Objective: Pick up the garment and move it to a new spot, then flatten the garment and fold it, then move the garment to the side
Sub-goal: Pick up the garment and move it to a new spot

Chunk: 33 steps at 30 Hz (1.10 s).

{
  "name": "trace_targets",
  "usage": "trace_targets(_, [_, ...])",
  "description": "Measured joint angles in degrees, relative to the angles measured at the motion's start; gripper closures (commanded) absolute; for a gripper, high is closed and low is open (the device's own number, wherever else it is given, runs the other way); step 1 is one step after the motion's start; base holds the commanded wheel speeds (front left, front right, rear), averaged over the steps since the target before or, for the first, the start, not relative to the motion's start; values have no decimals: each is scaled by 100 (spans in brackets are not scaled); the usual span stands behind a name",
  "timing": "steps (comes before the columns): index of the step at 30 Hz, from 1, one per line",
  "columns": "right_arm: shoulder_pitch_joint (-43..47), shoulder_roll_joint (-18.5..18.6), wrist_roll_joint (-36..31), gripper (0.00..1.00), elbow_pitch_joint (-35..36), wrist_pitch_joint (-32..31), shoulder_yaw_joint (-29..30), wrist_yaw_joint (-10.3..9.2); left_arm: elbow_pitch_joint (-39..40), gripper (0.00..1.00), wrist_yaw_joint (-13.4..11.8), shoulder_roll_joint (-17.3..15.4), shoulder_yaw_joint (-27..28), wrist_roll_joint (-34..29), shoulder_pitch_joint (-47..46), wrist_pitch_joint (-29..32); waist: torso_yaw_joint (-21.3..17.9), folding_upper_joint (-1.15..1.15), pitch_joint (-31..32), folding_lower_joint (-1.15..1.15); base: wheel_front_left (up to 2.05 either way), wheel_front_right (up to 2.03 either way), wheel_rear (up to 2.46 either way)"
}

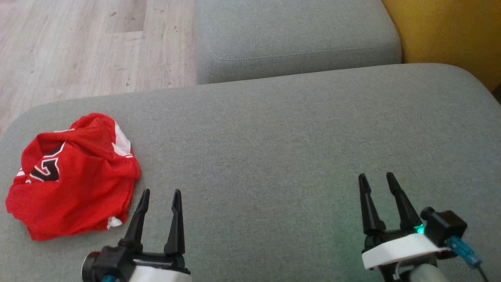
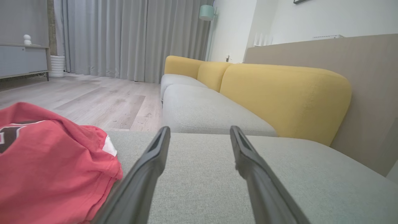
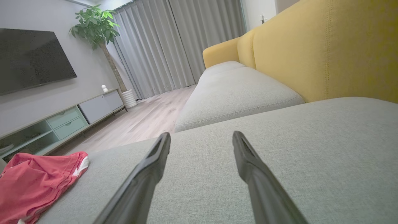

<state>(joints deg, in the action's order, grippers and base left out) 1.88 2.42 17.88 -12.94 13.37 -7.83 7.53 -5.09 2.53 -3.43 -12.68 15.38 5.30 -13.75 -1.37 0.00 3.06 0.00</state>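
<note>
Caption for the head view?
Crumpled red jersey on grey sofa cushion; left end effector and right end effector open.

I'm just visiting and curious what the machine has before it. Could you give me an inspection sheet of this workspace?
Surface: grey sofa cushion, wide and flat.
Job's things: red jersey, crumpled at the cushion's left end, not held.
Clutter: nothing seen.
Grippers: left gripper open, beside the jersey; right gripper open, over bare cushion.
Cables: blue plug with dark lead at the right wrist.
Surroundings: wooden floor, yellow backrest, curtains, television, potted plant.
</note>
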Motion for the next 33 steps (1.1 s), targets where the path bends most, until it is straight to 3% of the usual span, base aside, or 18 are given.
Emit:
trace_targets(4, [-3, 0, -200, 0, -62, 93, -84, 0, -26, 0, 57, 21, 7, -300, 0, -63, -10, 0, 25, 0, 0, 0, 0])
trace_targets(16, [-4, 1, -309, 0, -70, 94, -91, 0, -45, 0, -23, 25, 9, -272, -1, -69, 209, 0, 81, 0, 0, 0, 0])
trace_targets(33, [30, 3, -64, 0, -26, 100, -425, 0, -154, 0, -43, 32, 514, -393, 120, -69, 1344, 0, 269, 0, 0, 0, 0])
